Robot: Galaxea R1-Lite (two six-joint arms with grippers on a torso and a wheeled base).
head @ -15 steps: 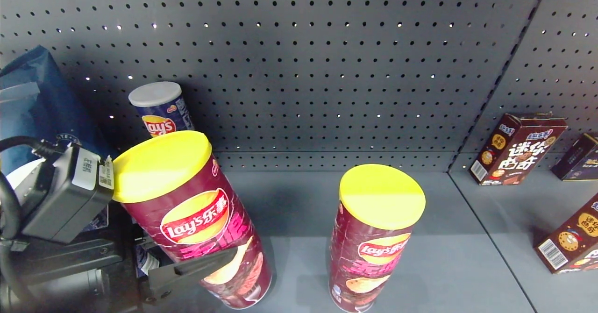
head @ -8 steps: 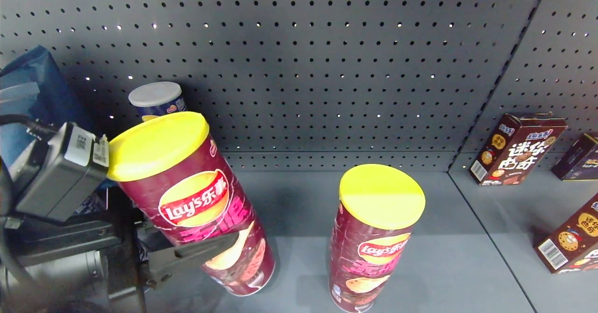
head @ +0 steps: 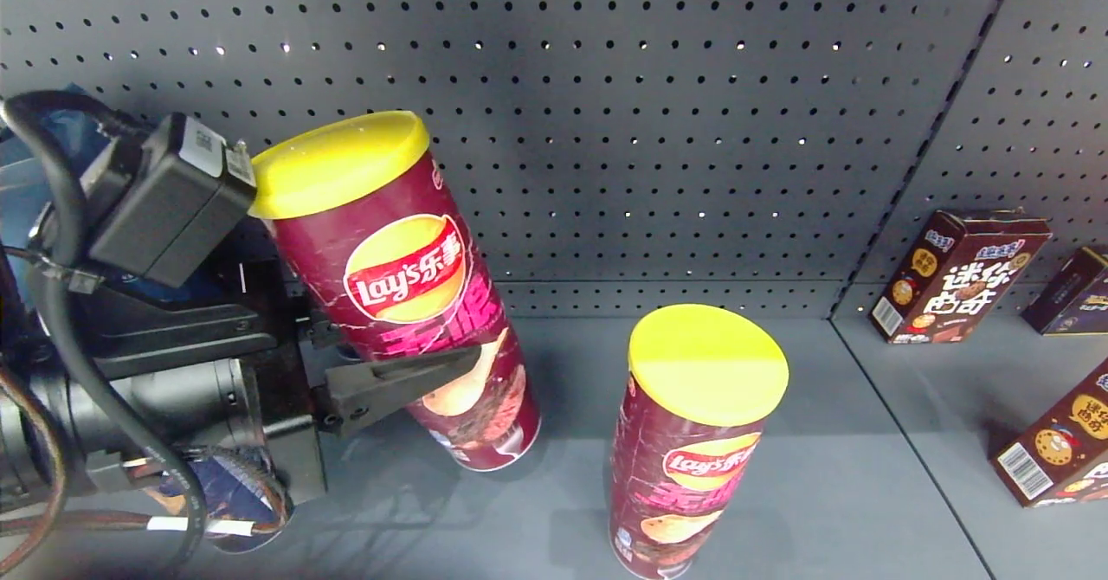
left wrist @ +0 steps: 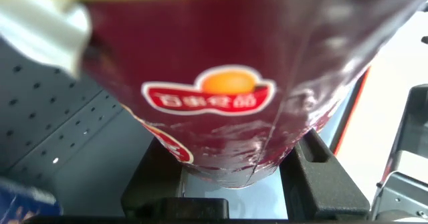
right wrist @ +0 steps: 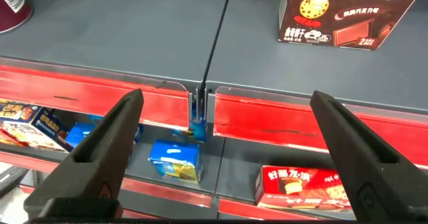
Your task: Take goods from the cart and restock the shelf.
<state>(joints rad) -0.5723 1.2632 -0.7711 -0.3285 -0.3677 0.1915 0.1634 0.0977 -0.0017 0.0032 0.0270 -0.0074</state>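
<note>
My left gripper (head: 424, 364) is shut on a maroon chip can (head: 398, 286) with a yellow lid. It holds the can tilted, top leaning left, close to the pegboard back panel (head: 606, 130). The can's base hangs low over the grey shelf (head: 822, 493); I cannot tell whether it touches. In the left wrist view the can (left wrist: 227, 83) sits between the black fingers (left wrist: 321, 177). A second, matching can (head: 697, 441) stands upright on the shelf just to the right. My right gripper (right wrist: 227, 150) hangs open in front of the shelf's red edge rail (right wrist: 281, 117).
Brown cookie boxes (head: 956, 277) stand on the neighbouring shelf section to the right, one near its front (head: 1060, 441). A blue bag (head: 229, 498) is behind my left arm. The right wrist view shows a cookie box (right wrist: 334, 10) and a lower shelf with blue packets (right wrist: 175, 158).
My left gripper has carried the can up and toward the back panel, slightly rightward. The can and arm now cover the blue can with a white lid that showed behind it before.
</note>
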